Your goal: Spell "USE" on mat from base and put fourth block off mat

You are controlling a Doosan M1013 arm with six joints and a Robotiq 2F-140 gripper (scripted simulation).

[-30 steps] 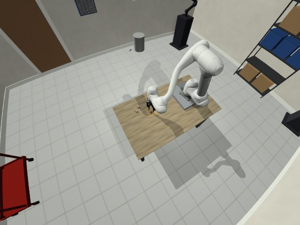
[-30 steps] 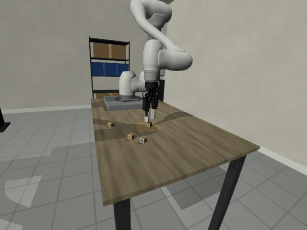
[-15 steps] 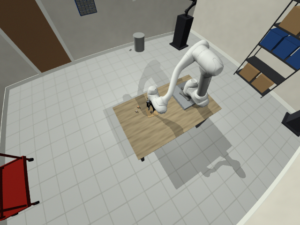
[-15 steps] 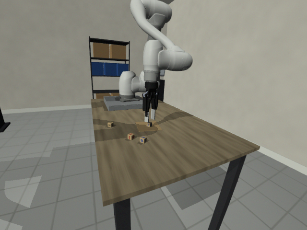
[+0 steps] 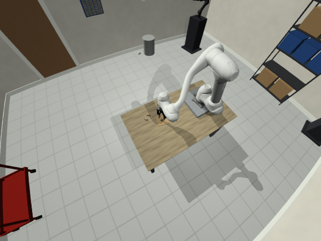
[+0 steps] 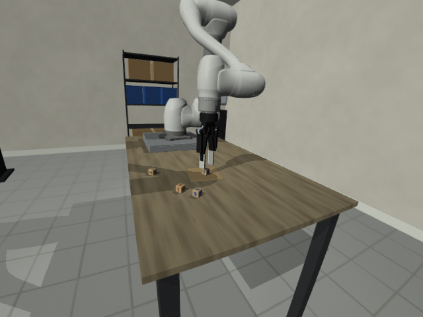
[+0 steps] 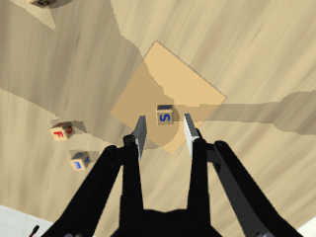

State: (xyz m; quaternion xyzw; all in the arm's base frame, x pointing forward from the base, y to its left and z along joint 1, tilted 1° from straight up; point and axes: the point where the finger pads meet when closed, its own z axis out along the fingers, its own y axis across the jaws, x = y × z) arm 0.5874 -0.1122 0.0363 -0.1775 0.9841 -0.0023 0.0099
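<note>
The block with a blue S on top (image 6: 205, 171) (image 7: 164, 115) lies on the tan mat (image 5: 160, 124) (image 6: 194, 176) (image 7: 190, 84); the S looks turned sideways in the wrist view. My gripper (image 5: 161, 117) (image 6: 206, 166) (image 7: 164, 122) is partly open, with nothing between its fingers, just above the S block. The block with a red F (image 5: 148, 114) (image 6: 180, 188) (image 7: 59, 132) and the block with a blue E (image 5: 146, 119) (image 6: 197, 192) (image 7: 78, 162) lie off the mat, near each other. Another block (image 6: 152, 171) (image 7: 41, 2) lies off the mat, its top letter unclear and cut off in the wrist view.
The wooden table (image 5: 145, 140) (image 6: 238, 211) bears the blocks and mat. The robot's base stands on a grey plate (image 5: 191, 107) (image 6: 170, 147) at the far end in the exterior view. The F and E blocks stand close together.
</note>
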